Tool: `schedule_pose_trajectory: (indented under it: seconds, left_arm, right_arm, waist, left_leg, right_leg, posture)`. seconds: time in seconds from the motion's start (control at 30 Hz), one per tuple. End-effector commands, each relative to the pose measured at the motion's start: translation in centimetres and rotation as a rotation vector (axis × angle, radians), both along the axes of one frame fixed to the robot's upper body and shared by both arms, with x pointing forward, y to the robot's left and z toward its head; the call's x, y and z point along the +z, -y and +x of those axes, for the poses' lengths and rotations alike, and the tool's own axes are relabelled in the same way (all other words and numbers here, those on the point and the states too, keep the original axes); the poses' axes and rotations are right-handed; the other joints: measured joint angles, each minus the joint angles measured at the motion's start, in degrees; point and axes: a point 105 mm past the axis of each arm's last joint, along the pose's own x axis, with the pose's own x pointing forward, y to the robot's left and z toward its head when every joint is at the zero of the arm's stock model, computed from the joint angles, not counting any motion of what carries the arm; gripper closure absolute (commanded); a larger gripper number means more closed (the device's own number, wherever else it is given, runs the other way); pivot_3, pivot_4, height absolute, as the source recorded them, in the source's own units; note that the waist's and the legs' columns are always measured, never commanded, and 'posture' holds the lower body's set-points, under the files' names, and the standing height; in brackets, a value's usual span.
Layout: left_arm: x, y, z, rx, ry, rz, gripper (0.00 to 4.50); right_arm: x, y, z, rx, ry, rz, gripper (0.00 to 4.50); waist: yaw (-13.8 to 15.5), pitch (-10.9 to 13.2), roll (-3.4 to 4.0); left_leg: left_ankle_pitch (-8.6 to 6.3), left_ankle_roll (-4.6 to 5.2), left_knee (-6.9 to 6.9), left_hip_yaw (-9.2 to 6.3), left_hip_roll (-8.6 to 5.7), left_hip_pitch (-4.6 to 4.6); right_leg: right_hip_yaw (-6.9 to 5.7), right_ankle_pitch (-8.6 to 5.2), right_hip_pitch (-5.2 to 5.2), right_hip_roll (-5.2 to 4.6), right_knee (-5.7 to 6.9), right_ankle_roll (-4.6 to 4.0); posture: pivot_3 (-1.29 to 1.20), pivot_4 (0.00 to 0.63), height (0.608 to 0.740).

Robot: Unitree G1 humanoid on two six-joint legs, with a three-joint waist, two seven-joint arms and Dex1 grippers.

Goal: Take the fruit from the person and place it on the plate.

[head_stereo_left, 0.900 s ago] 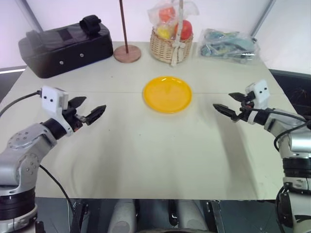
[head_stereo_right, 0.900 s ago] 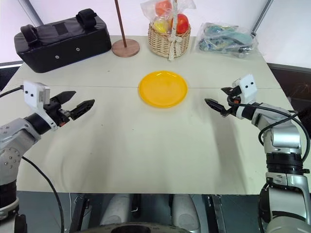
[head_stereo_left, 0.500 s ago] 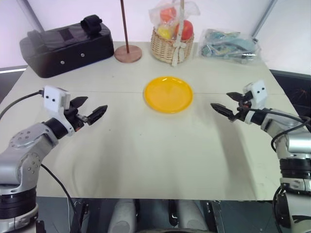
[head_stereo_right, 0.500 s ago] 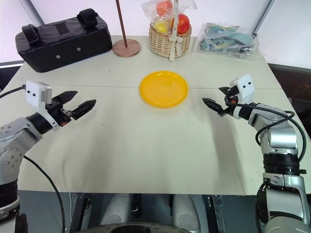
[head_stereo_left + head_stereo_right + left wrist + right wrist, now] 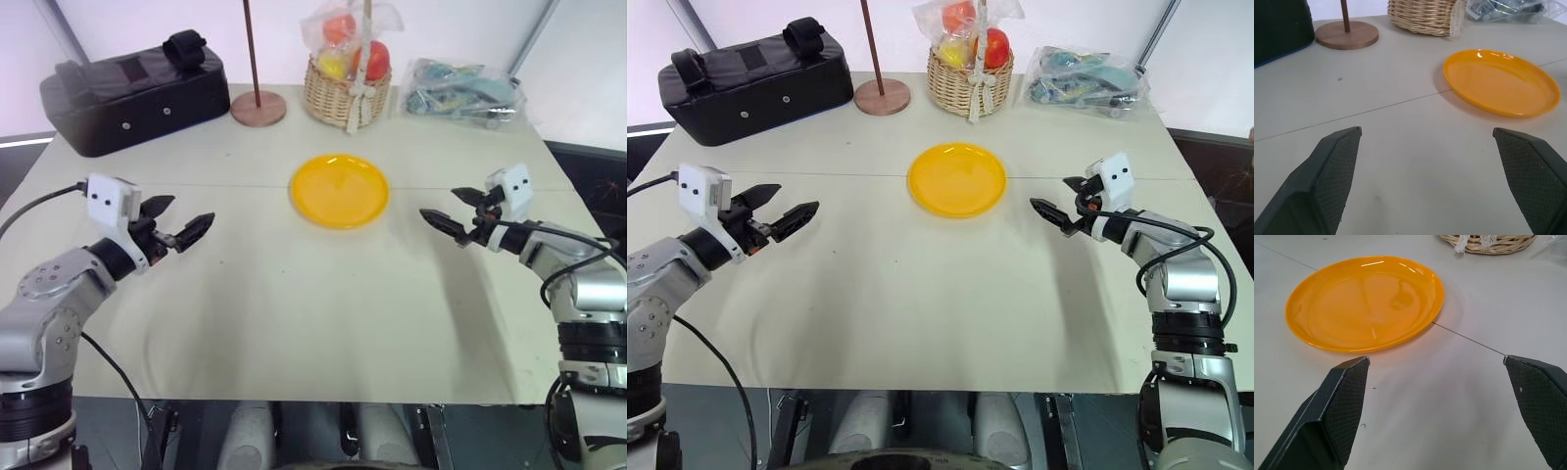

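The plate (image 5: 339, 190) is seen on the bench (image 5: 294, 313), between both claws. It lies at 2 o'clock from the left claw (image 5: 183, 227) and 10 o'clock from the right claw (image 5: 453, 213). Both claws are spread wide and empty.

The left claw (image 5: 1432, 181) is wide open, with its 2 black fingers (image 5: 1327, 181) far apart and nothing between them. It hangs over the pale counter (image 5: 1400, 161). Past the fingers sits the yellow-orange plate (image 5: 1501, 81), flat and bare. Farther back is a round brown wooden base (image 5: 1347, 35) with a thin pole, and beside it a woven basket (image 5: 1422, 14). A thin line runs across the counter.
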Motion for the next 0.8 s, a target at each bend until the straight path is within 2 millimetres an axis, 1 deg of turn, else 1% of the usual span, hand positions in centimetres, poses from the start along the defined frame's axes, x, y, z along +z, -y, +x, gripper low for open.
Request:
schedule_pose_trajectory:
  seconds: [0.03,0.17,0.37,0.8]
  left_arm:
    - [1.01,-0.20,-0.16,0.009,0.051,0.030,0.00]
    - [1.03,-0.19,-0.09,0.008,0.055,0.045,0.00]
    - [1.74,-0.32,0.11,0.012,0.080,0.035,0.00]
    - [1.76,-0.48,0.35,0.014,0.080,0.036,0.00]
  right_arm:
    - [1.29,-0.39,0.05,0.014,0.054,0.003,0.01]
    - [1.21,-0.26,0.09,0.010,0.055,0.003,0.01]
    - [1.22,-0.47,0.32,0.010,0.060,0.008,0.01]
    - [1.05,-0.51,0.30,0.002,0.062,0.012,0.01]
  waist:
    - [0.0,0.0,0.00]
    - [0.0,0.0,0.00]
    - [0.0,0.0,0.00]
    - [0.0,0.0,0.00]
  left_leg:
    - [0.00,0.00,0.00,0.00,0.00,0.00]
    - [0.00,0.00,0.00,0.00,0.00,0.00]
    - [0.00,0.00,0.00,0.00,0.00,0.00]
    - [0.00,0.00,0.00,0.00,0.00,0.00]
  right_leg:
    - [0.00,0.00,0.00,0.00,0.00,0.00]
    - [0.00,0.00,0.00,0.00,0.00,0.00]
    - [0.00,0.00,0.00,0.00,0.00,0.00]
    - [0.00,0.00,0.01,0.00,0.00,0.00]
  posture:
    - [0.00,0.150,0.740]
    - [0.00,0.150,0.740]
    - [0.00,0.150,0.740]
    - [0.00,0.150,0.740]
